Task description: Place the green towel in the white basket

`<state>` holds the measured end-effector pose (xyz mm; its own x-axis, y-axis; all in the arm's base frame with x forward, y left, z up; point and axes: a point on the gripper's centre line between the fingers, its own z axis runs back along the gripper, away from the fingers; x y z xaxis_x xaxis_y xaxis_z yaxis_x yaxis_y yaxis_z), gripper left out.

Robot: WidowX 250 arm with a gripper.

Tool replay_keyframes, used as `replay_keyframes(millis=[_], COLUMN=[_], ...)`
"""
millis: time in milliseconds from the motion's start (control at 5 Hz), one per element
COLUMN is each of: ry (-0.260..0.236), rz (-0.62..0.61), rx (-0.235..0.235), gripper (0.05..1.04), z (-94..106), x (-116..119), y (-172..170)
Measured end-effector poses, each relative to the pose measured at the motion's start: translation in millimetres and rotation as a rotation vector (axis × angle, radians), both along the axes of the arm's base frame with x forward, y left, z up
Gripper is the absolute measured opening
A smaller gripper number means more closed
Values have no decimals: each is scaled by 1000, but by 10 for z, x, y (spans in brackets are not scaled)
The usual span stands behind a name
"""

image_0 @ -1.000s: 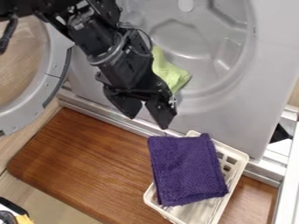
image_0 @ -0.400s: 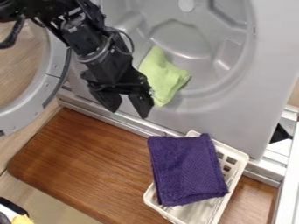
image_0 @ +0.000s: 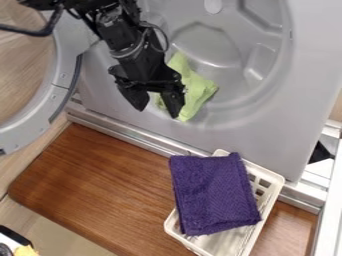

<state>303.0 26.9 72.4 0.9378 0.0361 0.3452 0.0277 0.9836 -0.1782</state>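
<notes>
The gripper's [image_0: 159, 106] jaws stand apart, clamped on nothing, up-view from the basket [image_0: 270, 173], probably spread for grasping the towel [image_0: 202, 94]. This lies crumpled in the drum [image_0: 207, 45], beyond the basket, likely awaiting unloading. Across the basket, the purple cloth [image_0: 214, 195] leaves limited open room.

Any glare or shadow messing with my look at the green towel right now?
Camera view: bright glints on the drum beside the green towel, none washing it out; camera view: the black gripper is a dark mass with little surface detail, covering part of the towel.
</notes>
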Motion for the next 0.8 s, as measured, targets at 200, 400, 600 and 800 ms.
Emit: replay_keyframes(millis=[200, 400, 600, 800], ry=[-13, -20, -16, 10], rz=[11, 17, 14, 6], rx=[8, -10, 22, 31], gripper=[1001, 1001, 1001, 962], z=[-35, -123, -193, -279], x=[136, 297, 459, 594], y=[43, 58, 132, 138])
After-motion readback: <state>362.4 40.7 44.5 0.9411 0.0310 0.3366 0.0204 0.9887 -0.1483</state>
